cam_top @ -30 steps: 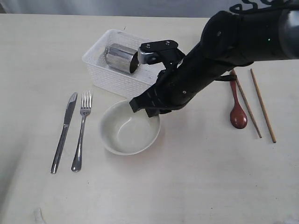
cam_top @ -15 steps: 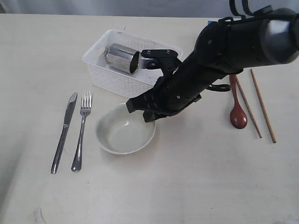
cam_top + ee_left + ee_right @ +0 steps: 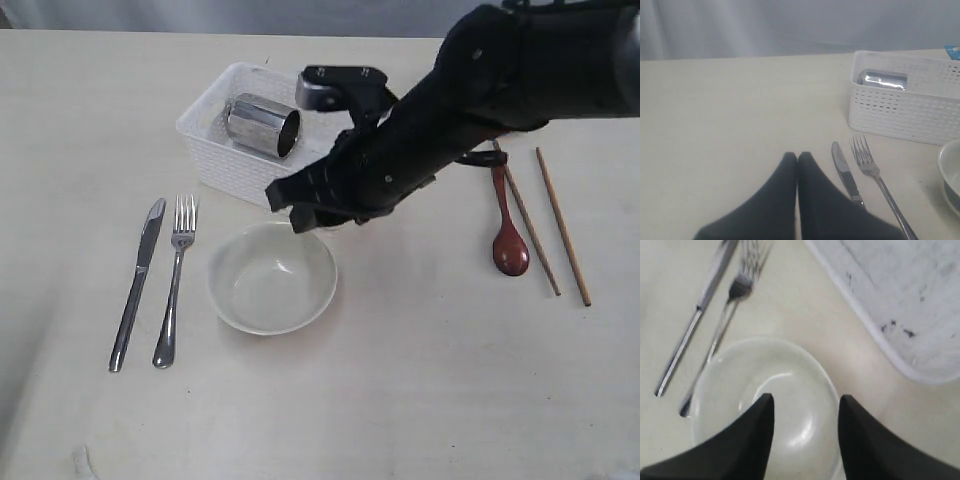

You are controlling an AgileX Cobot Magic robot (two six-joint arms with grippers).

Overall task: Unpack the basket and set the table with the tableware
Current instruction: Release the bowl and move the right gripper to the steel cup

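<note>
The right gripper [image 3: 303,212] is lifting clear of the bowl [image 3: 272,278], jaws parted and empty. The bowl is now sitting free on the table [image 3: 420,380], beside the fork [image 3: 174,280], near the basket [image 3: 230,165]. The left gripper [image 3: 797,159] is resting closed, holding nothing.

The right arm [image 3: 480,90] is black. It enters from the upper right of the exterior view and stretches diagonally down and to the left, past the middle. The right tool [image 3: 300,212] sits at the arm's far end and is tilted downward. The right wrist view shows the right tool [image 3: 805,407] with its two dark fingers [image 3: 757,440] spread well apart, tips pointing the same way. The left tool [image 3: 797,156] has both dark fingers pressed together along their length, tips touching.
</note>
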